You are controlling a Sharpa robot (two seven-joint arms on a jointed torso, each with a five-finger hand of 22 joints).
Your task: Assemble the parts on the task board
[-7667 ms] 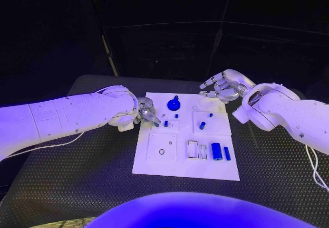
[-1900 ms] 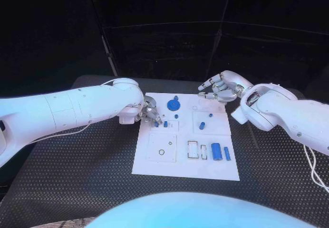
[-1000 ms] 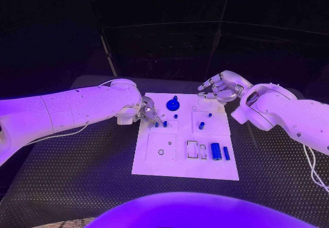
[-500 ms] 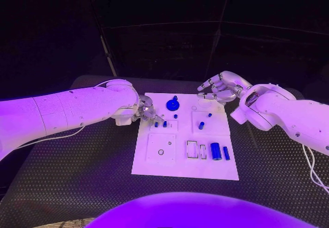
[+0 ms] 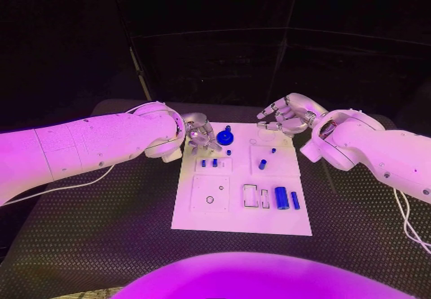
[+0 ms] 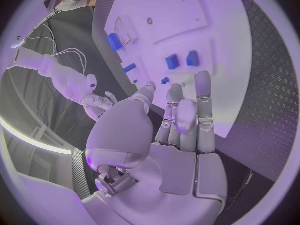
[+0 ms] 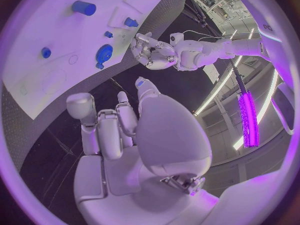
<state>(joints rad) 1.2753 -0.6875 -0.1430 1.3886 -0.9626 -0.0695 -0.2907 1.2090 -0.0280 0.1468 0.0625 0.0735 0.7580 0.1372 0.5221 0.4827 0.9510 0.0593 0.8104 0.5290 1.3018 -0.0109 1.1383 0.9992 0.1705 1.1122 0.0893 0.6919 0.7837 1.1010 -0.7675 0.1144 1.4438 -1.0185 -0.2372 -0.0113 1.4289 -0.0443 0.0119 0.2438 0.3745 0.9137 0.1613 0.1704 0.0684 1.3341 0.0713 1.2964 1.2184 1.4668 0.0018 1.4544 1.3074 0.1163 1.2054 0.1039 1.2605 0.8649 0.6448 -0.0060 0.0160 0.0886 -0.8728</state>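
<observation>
- Just off the task board's [image 5: 241, 215] far left corner, the left hand [image 5: 199, 132] is hovering with fingers extended and slightly apart, holding nothing; the left wrist view is showing its palm bare.
- Beside those fingertips, a round blue part [image 5: 227, 137] with a small knob is sitting on the board, and two short blue pegs [image 5: 208, 163] are standing just nearer the robot; whether a fingertip is touching the round part is too small to tell.
- Over the board's far right corner, the right hand [image 5: 286, 116] is hanging with fingers loosely curled and gripping nothing.
- Below that hand, a blue peg [image 5: 261, 165] is standing upright, its socket hard to make out.
- Nearer the robot, a blue cylinder [image 5: 282, 198] and a thin blue bar [image 5: 294, 200] are lying side by side.
</observation>
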